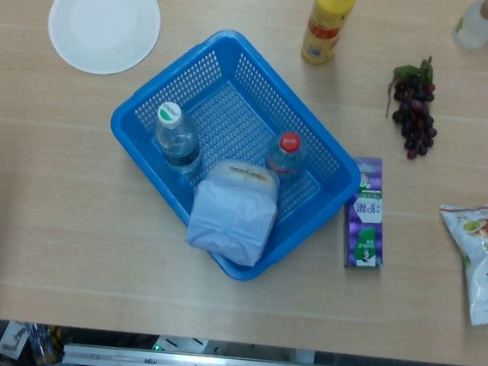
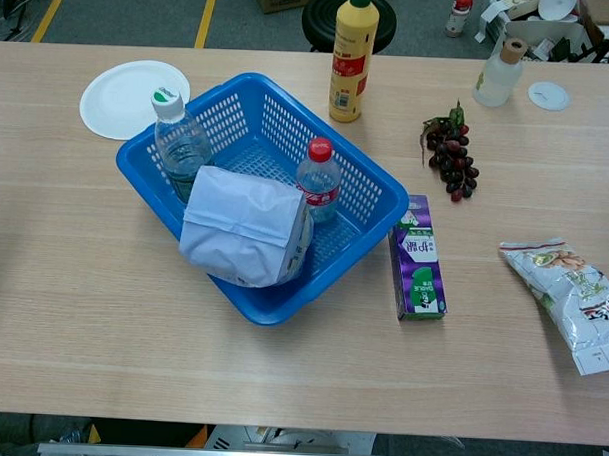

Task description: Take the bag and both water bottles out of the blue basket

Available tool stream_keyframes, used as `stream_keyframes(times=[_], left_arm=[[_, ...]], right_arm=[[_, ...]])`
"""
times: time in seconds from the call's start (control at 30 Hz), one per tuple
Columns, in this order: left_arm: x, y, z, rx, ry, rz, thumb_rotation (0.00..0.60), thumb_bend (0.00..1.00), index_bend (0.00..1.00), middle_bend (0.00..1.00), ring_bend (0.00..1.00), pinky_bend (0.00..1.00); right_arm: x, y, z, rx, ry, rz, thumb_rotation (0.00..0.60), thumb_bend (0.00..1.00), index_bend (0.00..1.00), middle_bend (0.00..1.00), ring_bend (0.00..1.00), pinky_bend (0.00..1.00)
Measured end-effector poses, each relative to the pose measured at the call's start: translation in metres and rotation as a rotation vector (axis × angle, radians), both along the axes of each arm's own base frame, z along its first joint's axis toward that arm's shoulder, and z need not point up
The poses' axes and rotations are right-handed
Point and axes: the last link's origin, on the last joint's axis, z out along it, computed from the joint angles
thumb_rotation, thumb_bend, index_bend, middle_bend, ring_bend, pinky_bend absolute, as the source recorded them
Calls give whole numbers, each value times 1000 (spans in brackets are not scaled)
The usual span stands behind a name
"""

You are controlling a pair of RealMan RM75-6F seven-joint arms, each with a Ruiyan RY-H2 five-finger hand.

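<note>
You have nothing out yet: the bag (image 2: pixel 247 226) and both water bottles (image 2: pixel 178 139) (image 2: pixel 319 179) sit in the blue basket (image 2: pixel 371 195), centre-left; neither hand shows, so their state is unknown.

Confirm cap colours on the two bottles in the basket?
Left water bottle has a white cap; right water bottle has a red one. Chest view shows both best.

You see a blue perforated plastic basket (image 1: pixel 237 70) holding a pale grey folded paper bag (image 1: pixel 232 212), a clear white-capped water bottle (image 1: pixel 176 136) and a clear red-capped water bottle (image 1: pixel 286 154). No fingers show, so nothing can be placed against them.
</note>
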Motion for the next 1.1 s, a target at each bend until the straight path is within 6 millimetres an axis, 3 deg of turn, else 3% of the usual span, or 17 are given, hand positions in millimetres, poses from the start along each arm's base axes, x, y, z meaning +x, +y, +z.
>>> stream_keyframes(times=[0.43, 0.63, 0.8, 0.93, 1.1], left_arm=[[2, 1, 0, 5, -2, -6, 600, 229, 196, 290, 237, 354], [1, 0, 1, 4, -3, -4, 600, 229, 196, 286, 237, 355], [3, -1, 3, 10, -6, -7, 600, 229, 196, 284, 237, 355], [4, -4, 4, 16, -6, -5, 600, 228, 196, 283, 237, 355], [5, -7, 7, 22, 2, -2, 600, 228, 196, 282, 237, 354]], right_arm=[[9, -7, -1, 43, -40, 38, 600, 137, 395, 436, 400, 552], [22, -18, -7, 113, -52, 88, 600, 137, 395, 436, 400, 552], [48, -34, -19, 231, -50, 183, 600, 125, 395, 436, 400, 552], [76, -47, -33, 328, -48, 279, 600, 18, 368, 427, 398, 552], [112, -61, -57, 436, -43, 383, 600, 0, 210, 339, 314, 495]])
